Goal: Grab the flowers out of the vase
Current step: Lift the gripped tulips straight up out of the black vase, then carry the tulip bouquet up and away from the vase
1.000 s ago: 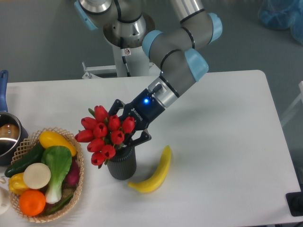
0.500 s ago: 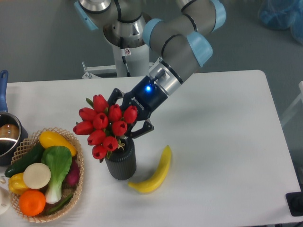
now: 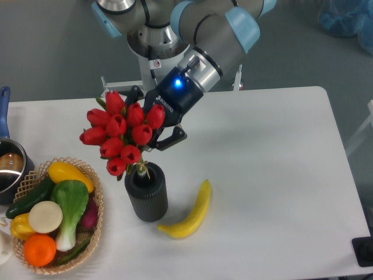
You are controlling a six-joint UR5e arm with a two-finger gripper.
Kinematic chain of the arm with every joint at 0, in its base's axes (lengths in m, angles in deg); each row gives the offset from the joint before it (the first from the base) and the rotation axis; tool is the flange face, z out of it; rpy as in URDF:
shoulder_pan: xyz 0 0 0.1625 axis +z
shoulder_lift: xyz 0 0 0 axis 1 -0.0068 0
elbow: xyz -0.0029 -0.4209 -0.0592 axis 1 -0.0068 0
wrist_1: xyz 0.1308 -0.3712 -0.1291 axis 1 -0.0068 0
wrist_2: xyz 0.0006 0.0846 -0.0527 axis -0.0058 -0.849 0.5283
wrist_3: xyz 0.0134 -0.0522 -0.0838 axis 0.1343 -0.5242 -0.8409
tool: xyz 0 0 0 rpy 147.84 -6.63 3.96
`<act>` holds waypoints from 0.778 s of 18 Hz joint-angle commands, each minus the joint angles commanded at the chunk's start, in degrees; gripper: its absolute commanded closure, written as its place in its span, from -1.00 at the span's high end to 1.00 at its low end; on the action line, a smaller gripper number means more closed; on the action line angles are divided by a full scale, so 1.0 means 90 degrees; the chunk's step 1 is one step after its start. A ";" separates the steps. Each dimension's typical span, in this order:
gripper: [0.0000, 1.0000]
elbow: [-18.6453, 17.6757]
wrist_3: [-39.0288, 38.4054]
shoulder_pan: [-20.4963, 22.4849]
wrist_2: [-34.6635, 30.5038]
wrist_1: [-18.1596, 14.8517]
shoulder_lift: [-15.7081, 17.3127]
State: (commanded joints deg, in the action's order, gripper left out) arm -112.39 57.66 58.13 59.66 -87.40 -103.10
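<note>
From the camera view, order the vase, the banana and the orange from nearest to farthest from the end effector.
End effector, shut on the flowers.
1. Vase, just below it.
2. Banana, lower right.
3. Orange, in the basket, far lower left.

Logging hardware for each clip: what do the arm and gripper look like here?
The arm is grey with light blue caps at the joints, rising from a silver-grey base column that carries a small warning sticker. The wrist has a silver ring. The gripper is black, with two fingers, small white lettering and a glowing blue light. A loose black cable shows by the base.
</note>
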 joint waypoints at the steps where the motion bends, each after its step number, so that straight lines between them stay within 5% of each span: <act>1: 0.03 0.0117 -0.0107 0.0049 0.0010 0.0000 -0.0010; 11: 0.03 0.1191 -0.0986 0.0712 -0.0039 -0.0010 -0.0097; 14: 0.03 0.0988 -0.1007 0.1219 -0.0428 0.0000 -0.0088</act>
State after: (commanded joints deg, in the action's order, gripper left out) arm -103.49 48.59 69.10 55.81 -87.41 -103.89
